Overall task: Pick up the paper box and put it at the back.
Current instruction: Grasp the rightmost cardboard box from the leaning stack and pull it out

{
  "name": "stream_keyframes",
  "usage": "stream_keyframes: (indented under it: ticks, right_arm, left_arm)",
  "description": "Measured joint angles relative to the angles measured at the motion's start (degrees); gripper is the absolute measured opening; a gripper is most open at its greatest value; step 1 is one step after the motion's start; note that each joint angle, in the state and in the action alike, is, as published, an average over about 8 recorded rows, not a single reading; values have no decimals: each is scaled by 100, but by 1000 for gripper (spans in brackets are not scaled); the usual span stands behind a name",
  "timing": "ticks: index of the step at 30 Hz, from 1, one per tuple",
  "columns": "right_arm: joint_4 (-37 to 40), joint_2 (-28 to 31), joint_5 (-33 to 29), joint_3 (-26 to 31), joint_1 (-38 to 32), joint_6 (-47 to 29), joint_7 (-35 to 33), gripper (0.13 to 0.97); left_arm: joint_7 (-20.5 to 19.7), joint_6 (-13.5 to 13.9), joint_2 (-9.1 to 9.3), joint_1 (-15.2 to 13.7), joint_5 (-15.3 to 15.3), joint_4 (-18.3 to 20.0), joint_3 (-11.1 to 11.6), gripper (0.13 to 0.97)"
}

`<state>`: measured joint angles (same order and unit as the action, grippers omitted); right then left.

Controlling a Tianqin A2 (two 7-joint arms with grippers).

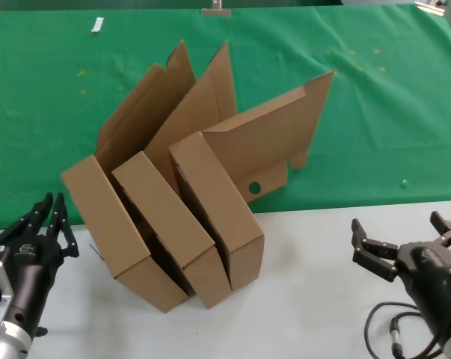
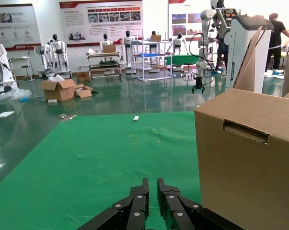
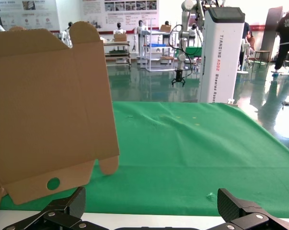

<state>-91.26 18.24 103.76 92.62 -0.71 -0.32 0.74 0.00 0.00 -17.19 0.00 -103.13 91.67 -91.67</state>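
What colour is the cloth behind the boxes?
Bright green cloth with a few yellowish specks, clearest in the head view.

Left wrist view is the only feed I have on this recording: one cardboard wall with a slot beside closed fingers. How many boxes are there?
Observer: Three brown boxes stand side by side, lids up, straddling the white table edge and the green cloth.
Operator: Which one has the round hole?
Observer: The paper box nearest the robot's right; the hole sits in its raised flap.
Operator: Where is the other arm?
Observer: The right end effector rests open over the white table, apart from the boxes and holding nothing.
Operator: And mine, relative to the stack?
Observer: The left end effector is shut just beside the leftmost box, not gripping it.
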Motion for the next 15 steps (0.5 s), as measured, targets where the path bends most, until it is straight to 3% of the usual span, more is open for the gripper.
stream_keyframes:
  ticks: [4, 15]
  right_arm:
    - [0, 0, 0, 0, 0, 0, 0, 966]
    - [0, 0, 0, 0, 0, 0, 0, 966]
  left_arm:
    - [0, 0, 0, 0, 0, 0, 0, 179]
    - [0, 0, 0, 0, 0, 0, 0, 320]
